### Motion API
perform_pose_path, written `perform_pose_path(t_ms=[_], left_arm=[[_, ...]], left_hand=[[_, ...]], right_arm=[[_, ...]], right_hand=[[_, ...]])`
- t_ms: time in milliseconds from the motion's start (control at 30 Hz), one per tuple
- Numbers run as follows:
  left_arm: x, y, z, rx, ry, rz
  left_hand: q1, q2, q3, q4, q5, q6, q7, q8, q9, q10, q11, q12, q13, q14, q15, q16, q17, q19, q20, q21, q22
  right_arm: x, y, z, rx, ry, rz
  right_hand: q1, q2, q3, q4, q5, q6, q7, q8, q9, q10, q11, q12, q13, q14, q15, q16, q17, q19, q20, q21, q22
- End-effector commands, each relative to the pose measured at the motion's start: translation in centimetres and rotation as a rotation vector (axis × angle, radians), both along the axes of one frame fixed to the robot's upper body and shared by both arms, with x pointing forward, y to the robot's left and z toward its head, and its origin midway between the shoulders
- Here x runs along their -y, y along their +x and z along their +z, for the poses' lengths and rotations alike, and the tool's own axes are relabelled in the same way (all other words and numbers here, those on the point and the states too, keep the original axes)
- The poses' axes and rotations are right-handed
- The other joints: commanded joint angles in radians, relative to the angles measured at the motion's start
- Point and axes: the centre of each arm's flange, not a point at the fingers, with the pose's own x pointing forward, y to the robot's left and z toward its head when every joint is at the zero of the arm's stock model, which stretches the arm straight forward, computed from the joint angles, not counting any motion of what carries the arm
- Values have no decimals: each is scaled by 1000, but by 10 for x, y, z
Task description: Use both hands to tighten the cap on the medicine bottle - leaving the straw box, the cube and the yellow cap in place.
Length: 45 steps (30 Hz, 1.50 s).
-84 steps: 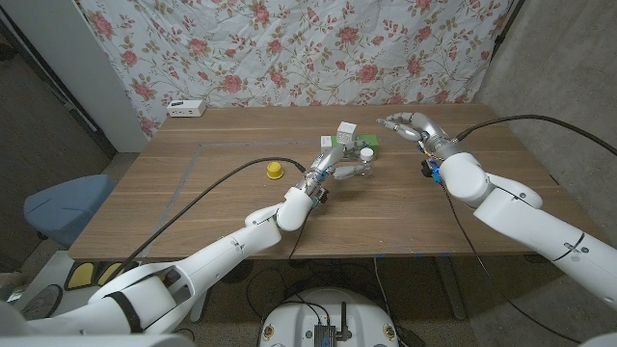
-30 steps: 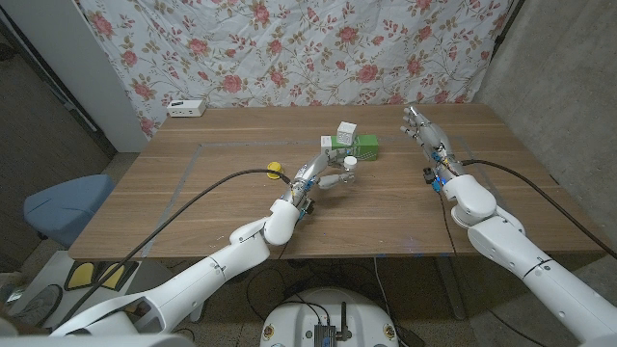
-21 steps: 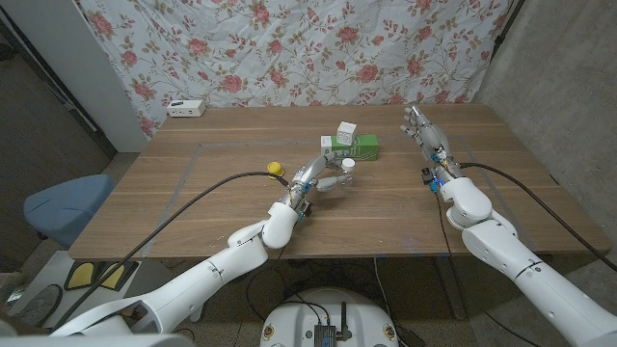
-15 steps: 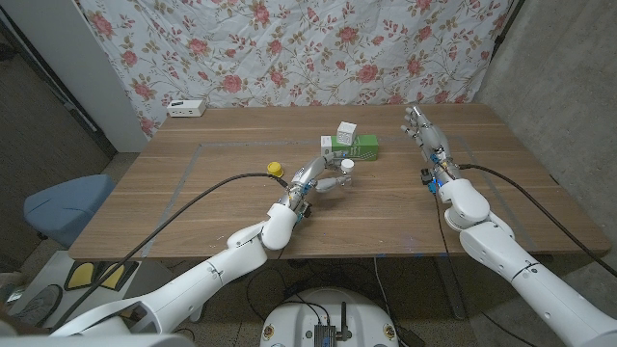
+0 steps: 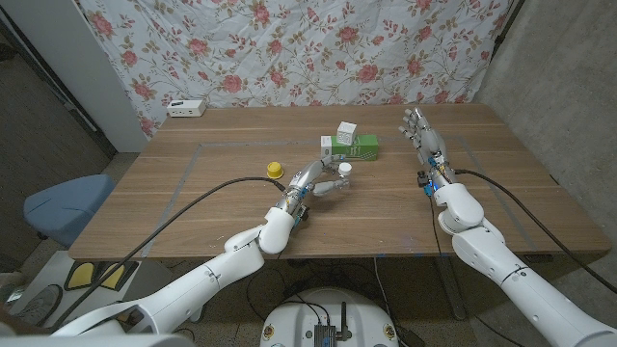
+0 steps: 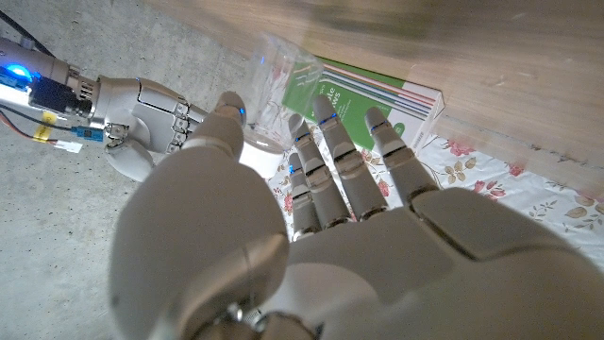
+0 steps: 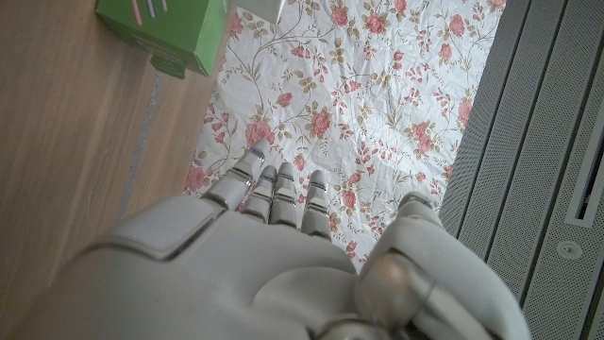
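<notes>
While left hand (image 5: 310, 180) grips medicine bottle (image 5: 340, 179) (upright), right hand (image 5: 421, 132) waits.

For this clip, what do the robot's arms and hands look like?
Both arms have glossy white rounded shells with a black cable running along each. The left hand and right hand are silver-grey with segmented fingers. Blue lights glow on the left fingers, and blue and red parts sit at the right wrist.

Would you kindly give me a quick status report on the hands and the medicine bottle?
Left hand beside the medicine bottle, grip unclear. Right hand off to the side, fingers apart, holding nothing. Straw box, cube close behind the bottle; yellow cap clear.
</notes>
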Motion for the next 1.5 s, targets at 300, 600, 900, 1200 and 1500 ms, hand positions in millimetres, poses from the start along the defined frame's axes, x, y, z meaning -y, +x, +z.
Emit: perform_pose_path(t_ms=[300, 600, 900, 1200, 1500], left_arm=[[-6, 8, -4, -5, 4, -2], [-7, 12, -3, -3, 4, -4], [-4, 19, -4, -12, 12, -11], [-3, 21, -7, -22, 15, -13], [-2, 21, -10, -26, 16, -16]], left_hand=[[6, 7, -9, -6, 7, 4, -2, 2, 2, 31, -39, 4, 5, -15, -124, 3, 6, 5, 11, 10, 2], [7, 9, -13, -5, 7, 6, -2, 3, 2, 31, -41, 4, 5, -20, -124, 3, 6, 6, 12, 11, 2], [11, 10, -15, -6, 8, 4, -3, 2, 2, 24, -48, 2, 4, -37, -127, 0, 5, 6, 14, 11, 2], [10, 14, -17, -3, 8, -1, -4, 0, 2, 26, -52, 3, 4, -41, -125, 1, 6, 4, 15, 11, 2], [11, 15, -22, -3, 7, 0, -5, 1, 2, 27, -49, 4, 4, -44, -126, 3, 7, 3, 11, 10, 2]], right_arm=[[-4, 17, -21, -31, 110, 72], [-4, 22, -25, -48, 131, 82], [-1, 27, -32, -66, 156, 80], [0, 31, -38, -83, 168, 79], [1, 34, -43, -99, 178, 82]], right_hand=[[-15, -3, 6, 7, 6, -23, 1, -3, 0, -8, -9, 0, 2, -3, -6, 6, 4, 1, -16, 6, 3], [-39, -3, 16, 11, 12, -40, -15, 3, 0, -14, -36, 0, 0, -4, -25, 6, -1, 3, -24, 9, 3], [-42, -2, 17, 12, 12, -51, -8, 0, -1, -21, -44, -2, 0, -8, -25, 5, 0, -1, -29, 7, 3], [-45, -1, 18, 13, 12, -47, 6, 3, -2, -21, -48, -2, 0, -9, -30, 5, 0, -2, -30, 7, 3], [-48, 0, 21, 14, 13, -39, 35, 6, -2, -22, -44, -2, 0, -9, -31, 6, 0, -2, -36, 7, 3]])
